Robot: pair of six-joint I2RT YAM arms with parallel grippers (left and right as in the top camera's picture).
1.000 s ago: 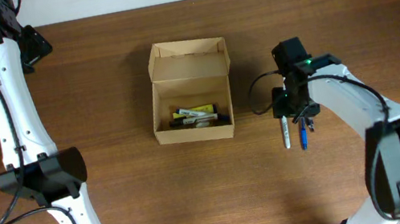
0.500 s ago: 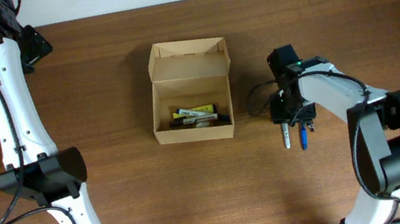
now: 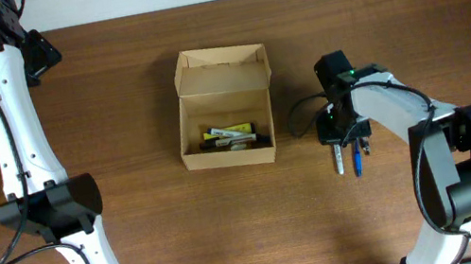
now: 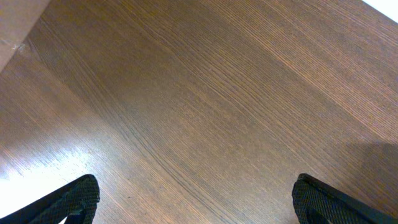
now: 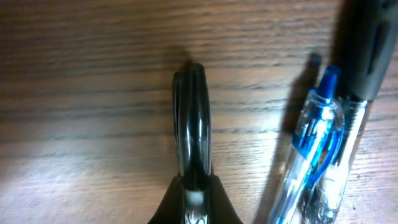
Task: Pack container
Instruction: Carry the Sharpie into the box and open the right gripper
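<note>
Partway packed. Container (image 3: 220, 79) open on the table (image 3: 234, 238), several pens (image 3: 229, 136) already inside. Blue pen (image 3: 357, 162) and pale pen (image 3: 338, 161) left outside, near its right. Right hand (image 3: 343, 141) low over them, pinched together, holding the pale pen by its black cap. Left hand (image 4: 196, 202) spread wide, well apart.

Only the right arm (image 3: 395, 110), the white one with black joints, is different. Compared with a second ago it's folded in tighter. Its bulky black lower section (image 3: 461, 176) now sits closer in and looks narrower from overhead. The wrist block with the green light (image 3: 350, 72) is a touch nearer the plain brown cardboard box (image 3: 222, 77). The right gripper (image 3: 344, 136) is now over the top ends of the slim white pen (image 3: 338, 163) and the blue clear-barrel pen (image 3: 357, 163), so less of both shows. Since half a second ago there's barely a nudge.
</note>
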